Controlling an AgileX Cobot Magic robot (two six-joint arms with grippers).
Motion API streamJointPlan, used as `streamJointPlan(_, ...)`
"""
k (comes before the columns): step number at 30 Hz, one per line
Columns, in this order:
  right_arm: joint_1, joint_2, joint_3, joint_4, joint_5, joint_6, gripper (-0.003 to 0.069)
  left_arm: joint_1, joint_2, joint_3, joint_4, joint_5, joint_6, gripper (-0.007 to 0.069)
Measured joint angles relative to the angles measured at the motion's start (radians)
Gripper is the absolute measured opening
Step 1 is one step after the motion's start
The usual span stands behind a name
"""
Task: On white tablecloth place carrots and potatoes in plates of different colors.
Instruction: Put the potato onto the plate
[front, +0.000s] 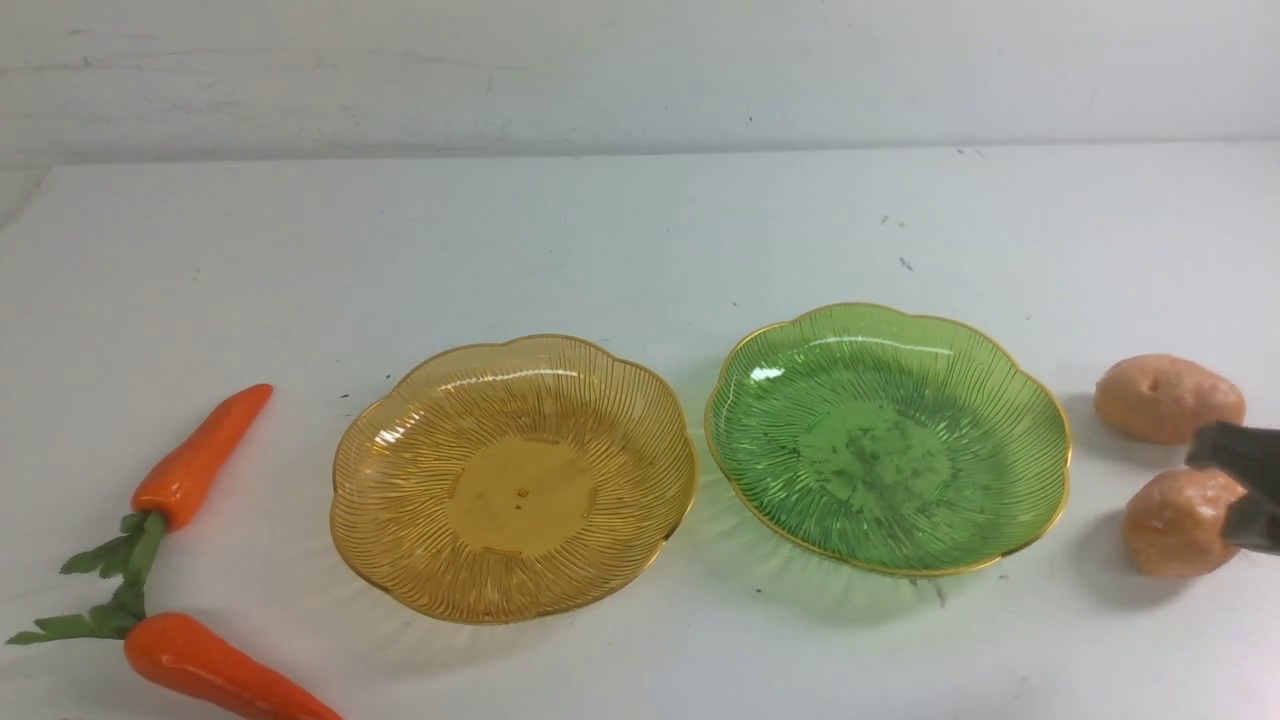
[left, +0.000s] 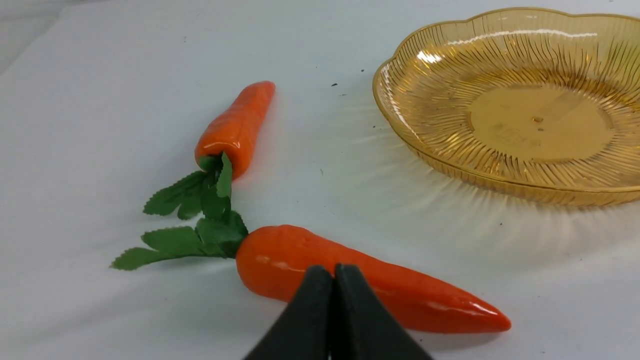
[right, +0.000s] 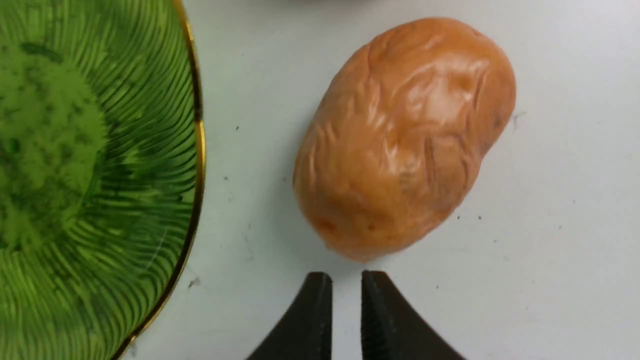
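Note:
On the white tablecloth (front: 640, 230) an empty amber plate (front: 515, 480) sits left of an empty green plate (front: 885, 440). Two orange carrots lie at the left, a far one (front: 200, 455) and a near one (front: 220, 670). Two tan potatoes lie at the right, a far one (front: 1165, 398) and a near one (front: 1170, 525). My right gripper (front: 1210, 488) hovers by the near potato (right: 405, 135), its jaws a narrow gap apart and empty (right: 346, 277). My left gripper (left: 333, 272) is shut and empty, just short of the near carrot (left: 400, 290). It is out of the front view.
A pale wall runs along the cloth's far edge. In the left wrist view the far carrot (left: 237, 127) lies leaf to leaf with the near one, and the amber plate (left: 540, 120) is to the right of them. The green plate's rim (right: 197, 150) is close beside the potato.

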Motion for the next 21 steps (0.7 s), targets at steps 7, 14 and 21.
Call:
streamJointPlan(7,0.0,0.219,-0.307,-0.149,0.293,0.049,0.0295,0.0,0.0,0.0,0.0,0.0,0.0,-0.0013)
streamJointPlan(14,0.0,0.277,-0.328,-0.156,0.282,0.159,0.0551,0.0,0.0,0.0,0.0,0.0,0.0,-0.0013)
streamJointPlan(21,0.0,0.353,-0.333,-0.162,0.271,0.262,0.0645,0.0,0.0,0.0,0.0,0.0,0.0,-0.0013)
